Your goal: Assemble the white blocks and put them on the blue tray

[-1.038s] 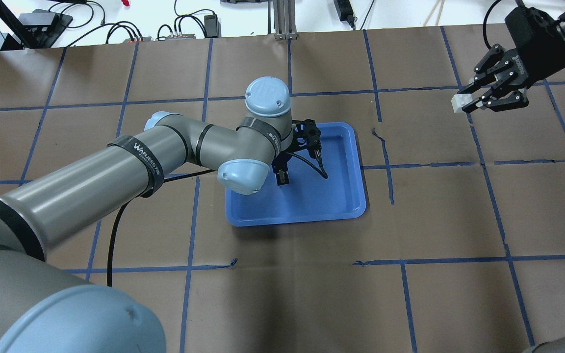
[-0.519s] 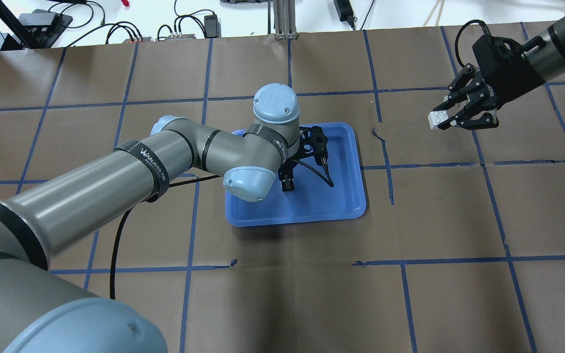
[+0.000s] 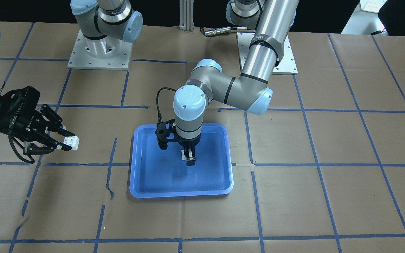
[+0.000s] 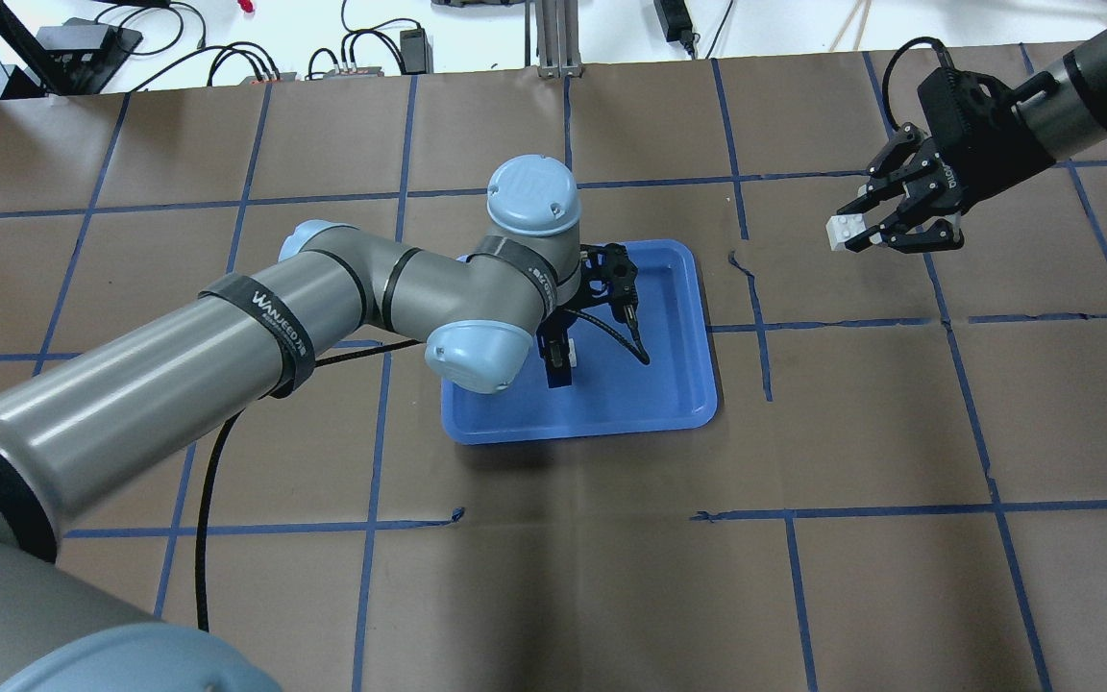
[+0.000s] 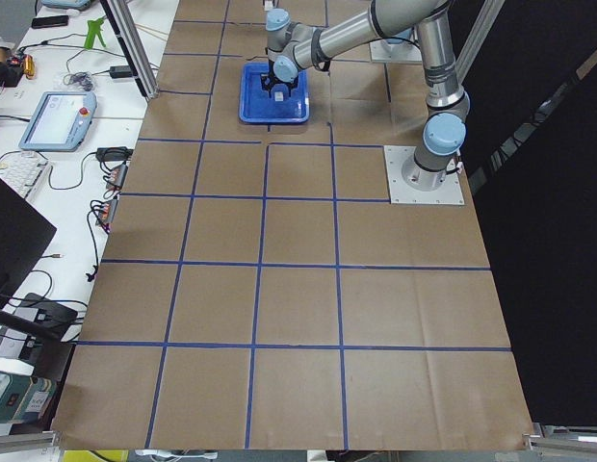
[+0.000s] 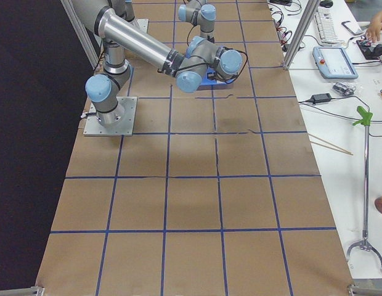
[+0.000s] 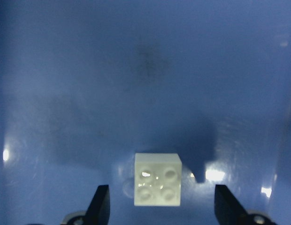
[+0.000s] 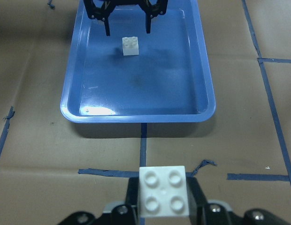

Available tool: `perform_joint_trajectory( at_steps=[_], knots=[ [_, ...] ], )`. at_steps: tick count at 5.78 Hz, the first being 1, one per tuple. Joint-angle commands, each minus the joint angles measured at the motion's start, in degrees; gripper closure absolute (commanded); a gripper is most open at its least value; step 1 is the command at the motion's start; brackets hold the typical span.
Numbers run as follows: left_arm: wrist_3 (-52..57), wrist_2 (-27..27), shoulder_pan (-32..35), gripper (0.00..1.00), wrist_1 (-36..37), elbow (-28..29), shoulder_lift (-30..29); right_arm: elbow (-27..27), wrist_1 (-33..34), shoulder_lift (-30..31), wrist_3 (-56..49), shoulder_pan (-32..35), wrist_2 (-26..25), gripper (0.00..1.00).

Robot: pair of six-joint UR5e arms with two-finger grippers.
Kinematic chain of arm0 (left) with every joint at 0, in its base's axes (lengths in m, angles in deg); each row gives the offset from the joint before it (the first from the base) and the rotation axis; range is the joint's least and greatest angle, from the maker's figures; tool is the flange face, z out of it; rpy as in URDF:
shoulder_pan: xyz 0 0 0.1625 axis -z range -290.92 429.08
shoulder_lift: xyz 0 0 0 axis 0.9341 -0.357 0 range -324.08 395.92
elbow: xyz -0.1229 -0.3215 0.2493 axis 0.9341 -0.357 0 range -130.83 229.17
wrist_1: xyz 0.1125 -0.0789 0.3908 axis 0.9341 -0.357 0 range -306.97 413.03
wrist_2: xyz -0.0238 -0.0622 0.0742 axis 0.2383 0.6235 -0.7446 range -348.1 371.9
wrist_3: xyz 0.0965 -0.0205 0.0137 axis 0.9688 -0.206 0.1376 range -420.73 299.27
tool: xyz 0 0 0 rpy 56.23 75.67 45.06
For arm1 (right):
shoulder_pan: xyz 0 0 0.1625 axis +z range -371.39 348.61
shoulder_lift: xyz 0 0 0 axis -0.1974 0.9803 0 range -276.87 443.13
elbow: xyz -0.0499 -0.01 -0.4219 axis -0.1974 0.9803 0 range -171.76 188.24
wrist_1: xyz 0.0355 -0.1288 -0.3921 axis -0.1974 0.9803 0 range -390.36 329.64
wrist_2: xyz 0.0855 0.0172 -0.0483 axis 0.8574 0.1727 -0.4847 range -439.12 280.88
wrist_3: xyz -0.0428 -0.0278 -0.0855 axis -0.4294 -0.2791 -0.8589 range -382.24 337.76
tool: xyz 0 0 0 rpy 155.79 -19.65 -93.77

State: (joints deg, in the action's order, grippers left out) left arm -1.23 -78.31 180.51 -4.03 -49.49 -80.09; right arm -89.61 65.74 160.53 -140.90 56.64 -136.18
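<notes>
One white block [image 8: 163, 190] in right gripper [image 3: 68, 141], other white block [image 7: 157, 179] on blue tray [image 8: 173, 79]

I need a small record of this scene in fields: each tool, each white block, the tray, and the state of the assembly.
left tool: open, low over the blue tray, one finger on each side of the first white block, not touching it
first white block: studs up, seems to rest on the tray floor
right tool: shut on the second white block, above the table, away from the tray
second white block: held, outside the tray
assembly: not yet done, blocks apart
</notes>
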Motion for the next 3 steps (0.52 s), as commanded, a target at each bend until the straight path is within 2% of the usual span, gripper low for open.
perform_joint_trajectory(
  at_steps=[1,2,3],
  knots=[
    [-2.97,-0.14,-5.13,0.1,-21.38,2.58,11.96,-0.06,0.05,-0.5,0.1,0.26,1.24,0.72],
    [-4.04,0.03,-8.82,0.1,-28.73,3.03,19.09,-0.14,1.27,-1.28,3.32,1.57,4.64,0.72],
    [-6.83,-0.06,-12.77,0.1,-32.55,4.25,24.9,-0.23,5.19,-2.16,8.14,5.41,5.02,0.72]
  ],
)
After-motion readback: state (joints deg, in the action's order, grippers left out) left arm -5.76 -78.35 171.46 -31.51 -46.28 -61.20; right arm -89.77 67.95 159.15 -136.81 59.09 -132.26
